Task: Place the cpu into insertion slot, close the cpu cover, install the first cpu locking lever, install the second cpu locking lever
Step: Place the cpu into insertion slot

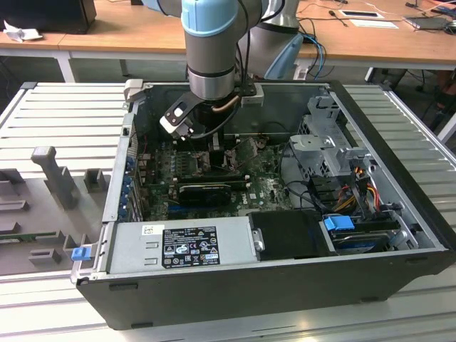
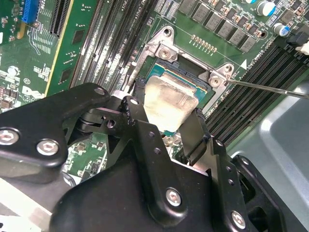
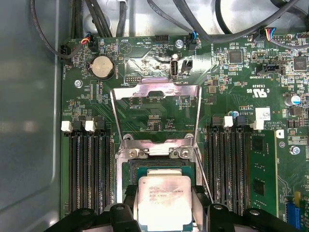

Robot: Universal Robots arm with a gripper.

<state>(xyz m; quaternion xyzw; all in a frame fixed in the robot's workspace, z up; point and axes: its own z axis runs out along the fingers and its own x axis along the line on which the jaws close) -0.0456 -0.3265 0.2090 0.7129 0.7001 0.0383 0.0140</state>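
In both wrist views my gripper [image 3: 165, 205] [image 2: 166, 116] is shut on the cpu [image 3: 165, 198] [image 2: 169, 101], a silver-grey square chip held by its two sides. The chip hangs slightly tilted, just over the insertion slot [image 3: 126, 169] [image 2: 195, 79], whose dark frame shows past the chip's far edge. The cpu cover [image 3: 188, 92] stands swung open behind the slot, a silvery frame with a big window. A thin wire locking lever [image 3: 203, 176] [image 2: 270, 89] sticks out beside the slot. In the exterior view the arm [image 1: 210, 50] reaches down into the open computer case [image 1: 399, 235].
Black memory slots [image 3: 87, 174] [image 3: 231, 164] flank the socket on both sides. A coin battery [image 3: 102, 66] and cables [image 3: 193, 19] lie beyond the cover. In the case are a power supply [image 1: 178, 246], a drive cage [image 1: 331, 142] and a black heatsink bar [image 1: 206, 191].
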